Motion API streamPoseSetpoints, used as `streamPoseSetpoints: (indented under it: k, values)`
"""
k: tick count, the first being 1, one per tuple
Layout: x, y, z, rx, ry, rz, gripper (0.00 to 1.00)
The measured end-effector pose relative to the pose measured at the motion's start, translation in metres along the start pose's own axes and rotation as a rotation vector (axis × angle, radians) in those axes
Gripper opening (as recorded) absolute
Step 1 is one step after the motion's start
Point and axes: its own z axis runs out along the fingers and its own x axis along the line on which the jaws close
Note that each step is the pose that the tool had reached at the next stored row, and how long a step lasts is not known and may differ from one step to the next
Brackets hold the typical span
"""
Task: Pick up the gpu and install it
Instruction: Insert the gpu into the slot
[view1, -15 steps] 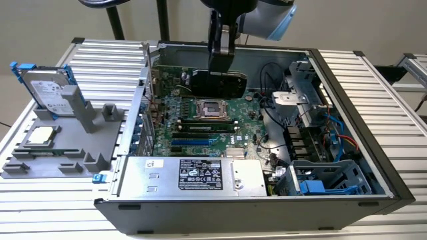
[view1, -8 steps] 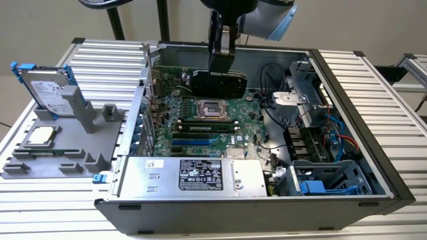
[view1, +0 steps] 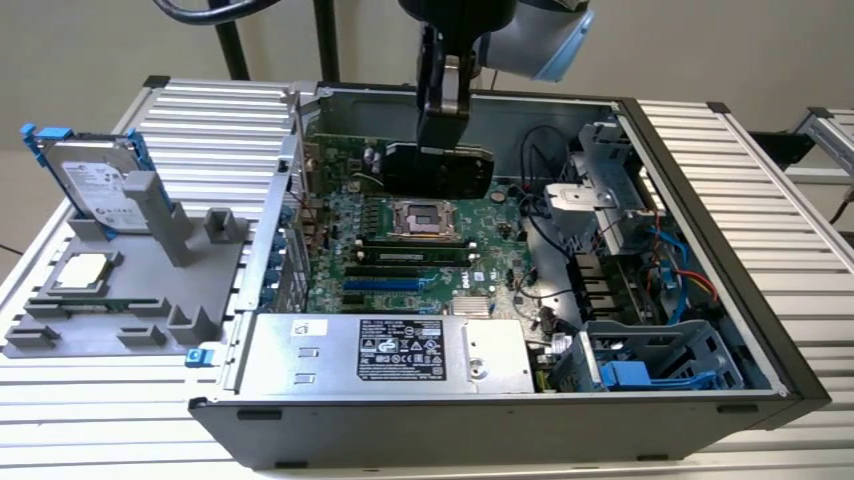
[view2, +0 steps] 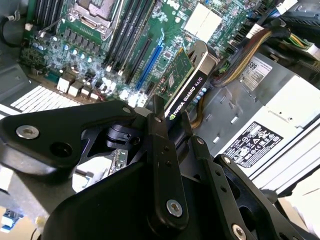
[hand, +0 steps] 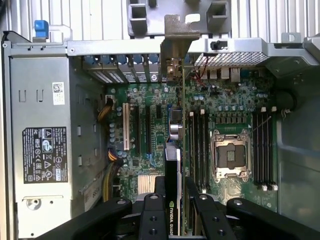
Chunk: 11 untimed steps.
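- Table (view1: 747, 170): ribbed metal surface, carrying the computer case and the grey holder.
- Computer case (view1: 694, 330): lay open on its side in the middle of the table, inside facing up.
- Green main board (view1: 400, 270): covered the case floor; an open processor socket (view1: 424, 218) sat near its middle, with long slots (view1: 394, 285) on the near side of the socket.
- Power supply (view1: 387, 350): silver box with a label, at the near side of the case in the exterior view.
- Grey holder (view1: 134, 300): stood on the table at the exterior view's left, outside the case.
- Hard drive (view1: 91, 185): silver with blue rails, propped upright at the far end of the holder.
- Robot arm (view1: 461, 40): came down from above over the far half of the case.
- Claw (view1: 441, 150): clenched on the graphics card, its black fingers (hand: 152, 220) pressed on both faces of the card in both wrist views.
- Graphics card (view1: 434, 170): held on edge above the main board, on the near side of the socket, not seated in any slot; its silver end bracket (hand: 175, 45) pointed toward the case's slotted side wall in the first wrist view.
- Processor chip (view1: 83, 270): small silver square, lying flat in the holder on the near side of the hard drive.
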Motion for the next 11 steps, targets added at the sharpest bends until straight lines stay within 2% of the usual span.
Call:
streamPoseSetpoints:
  k: [11]
  values:
    - [0.0,-0.0023,0.0026,-0.0001,0.0,0.0,0.0]
